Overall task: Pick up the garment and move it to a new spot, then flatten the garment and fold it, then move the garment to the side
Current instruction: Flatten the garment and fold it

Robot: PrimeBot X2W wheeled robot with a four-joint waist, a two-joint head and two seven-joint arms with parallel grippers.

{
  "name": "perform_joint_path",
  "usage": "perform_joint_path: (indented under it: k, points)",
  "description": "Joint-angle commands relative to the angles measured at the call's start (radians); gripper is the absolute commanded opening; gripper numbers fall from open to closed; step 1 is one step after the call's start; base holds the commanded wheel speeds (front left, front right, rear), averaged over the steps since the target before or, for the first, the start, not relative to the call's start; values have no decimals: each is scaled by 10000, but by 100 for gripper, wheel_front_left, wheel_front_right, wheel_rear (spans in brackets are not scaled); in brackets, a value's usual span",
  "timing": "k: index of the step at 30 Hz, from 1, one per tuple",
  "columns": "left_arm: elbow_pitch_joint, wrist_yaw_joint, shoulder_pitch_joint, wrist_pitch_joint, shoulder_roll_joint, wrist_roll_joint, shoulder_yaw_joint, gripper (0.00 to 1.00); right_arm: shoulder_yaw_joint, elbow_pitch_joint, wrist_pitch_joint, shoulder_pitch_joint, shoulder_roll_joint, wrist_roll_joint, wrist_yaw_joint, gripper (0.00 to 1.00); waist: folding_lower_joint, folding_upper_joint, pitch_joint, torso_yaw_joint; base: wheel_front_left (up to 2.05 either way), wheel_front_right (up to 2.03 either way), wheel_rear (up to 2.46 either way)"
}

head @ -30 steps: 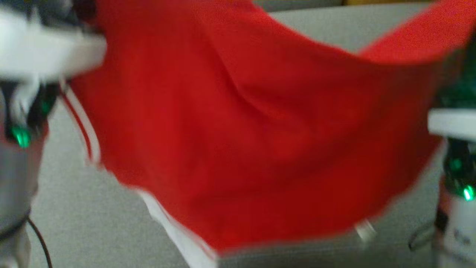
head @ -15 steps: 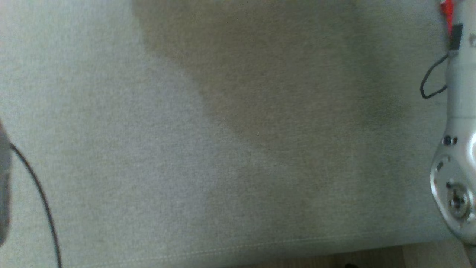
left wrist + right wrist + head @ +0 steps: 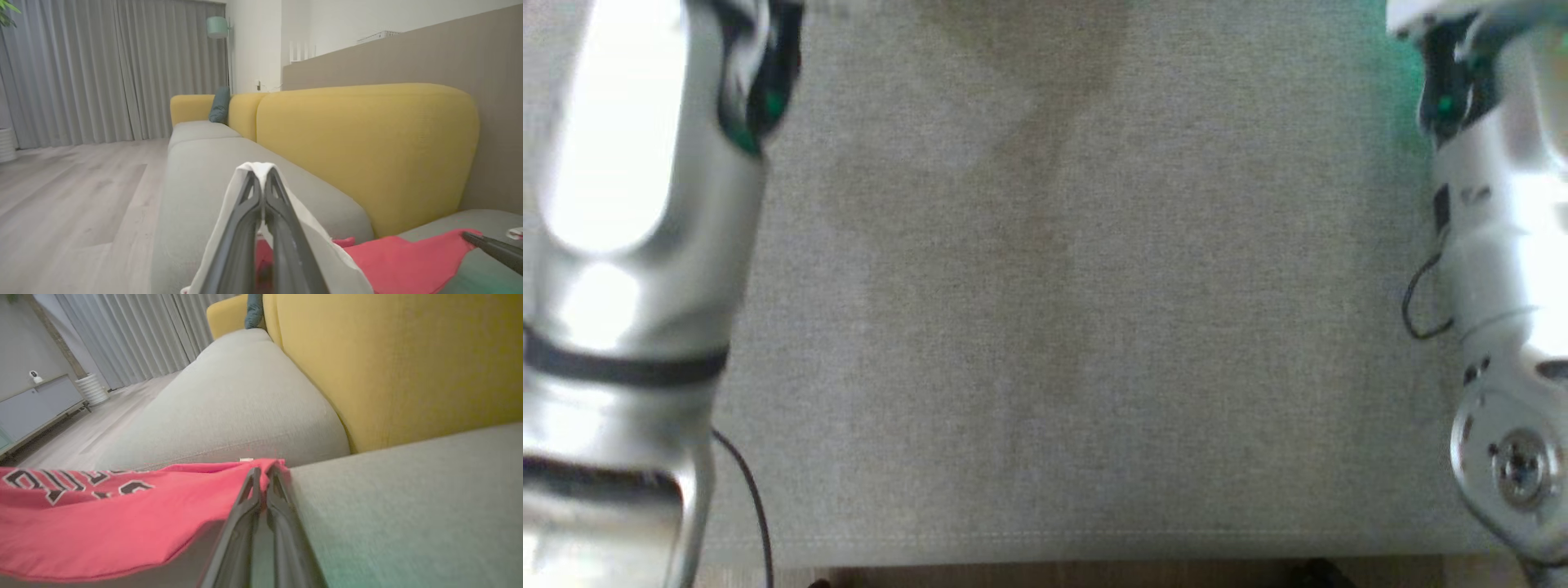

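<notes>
The garment (image 3: 102,522) is red with dark and white lettering and a white trim (image 3: 318,237). It hangs stretched between my two arms, just above the grey sofa seat (image 3: 1054,327). In the left wrist view my left gripper (image 3: 261,171) is shut on the white trim, which wraps over its fingertips, with red cloth (image 3: 400,261) below. My right gripper (image 3: 263,471) is shut on a red edge of the garment. One dark finger of the right gripper (image 3: 490,247) pokes in at the lower right of the left wrist view. Both pale forearms (image 3: 629,245) (image 3: 1503,245) frame the head view.
The yellow sofa backrest (image 3: 367,143) rises behind the seat, and a teal cushion (image 3: 220,104) sits at its far end. The seat's front edge (image 3: 1054,543) runs along the bottom of the head view. Wooden floor (image 3: 73,183), grey curtains and a low cabinet (image 3: 36,404) lie beyond.
The head camera has shifted: a second ago the red garment spread between the arms filled it, now the grey seat and both forearms are in it. Both grips stay shut.
</notes>
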State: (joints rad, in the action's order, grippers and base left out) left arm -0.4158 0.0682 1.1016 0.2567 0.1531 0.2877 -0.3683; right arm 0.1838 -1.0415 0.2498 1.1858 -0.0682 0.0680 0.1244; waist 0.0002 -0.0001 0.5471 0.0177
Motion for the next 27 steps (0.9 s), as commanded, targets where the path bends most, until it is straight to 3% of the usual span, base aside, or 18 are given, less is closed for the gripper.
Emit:
perform_joint_path:
  k: [1,11,18,27]
  points:
    - [919,70,-308,47,356,98,485,0,4,394,110,-156,178,315,63,0,-2,1,-17,-27,0,0,0]
    - [4216,226,-5018,50,-31,467,1428,0,-1132,3264,118,-3237,179,2211,63,0,-2,1,-1233,-204,0,0,0]
    - [4773,290,-7831,50,-436,464,1662,0,-1343,4788,119,-5740,179,3029,63,0,-2,1,-2443,-158,0,0,0]
    - [5233,306,-10127,50,-735,378,1674,0,-1104,6153,119,-8403,179,3251,63,0,-2,1,-3749,-21,0,0,0]
